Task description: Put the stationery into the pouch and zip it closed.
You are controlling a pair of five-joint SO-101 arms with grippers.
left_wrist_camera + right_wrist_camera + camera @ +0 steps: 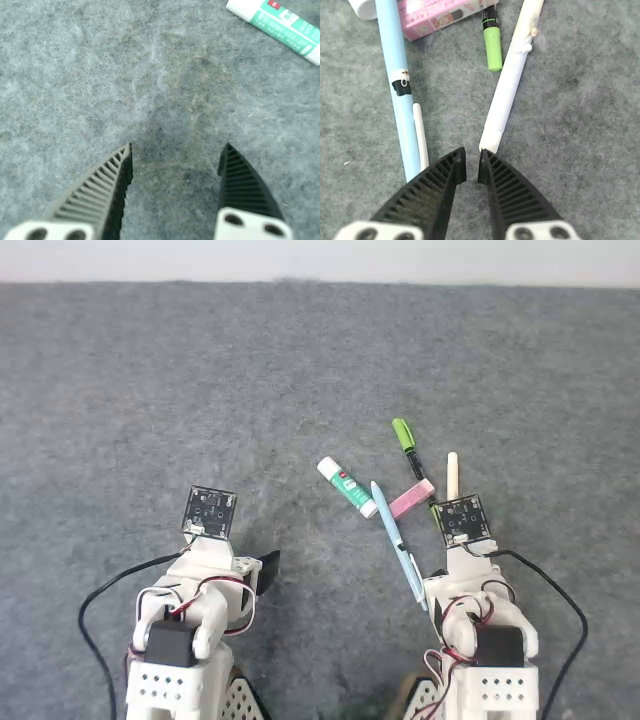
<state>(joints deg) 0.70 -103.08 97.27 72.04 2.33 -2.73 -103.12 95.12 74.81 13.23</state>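
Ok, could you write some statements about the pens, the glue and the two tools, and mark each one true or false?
1. The left tool is open above the grey carpet. True.
2. The glue stick is gripped by the left tool. False: it lies on the carpet, apart from that tool.
3. The tips of the right tool are close to one end of the white pen. True.
4. The green pen stands upright. False: it lies flat on the carpet.
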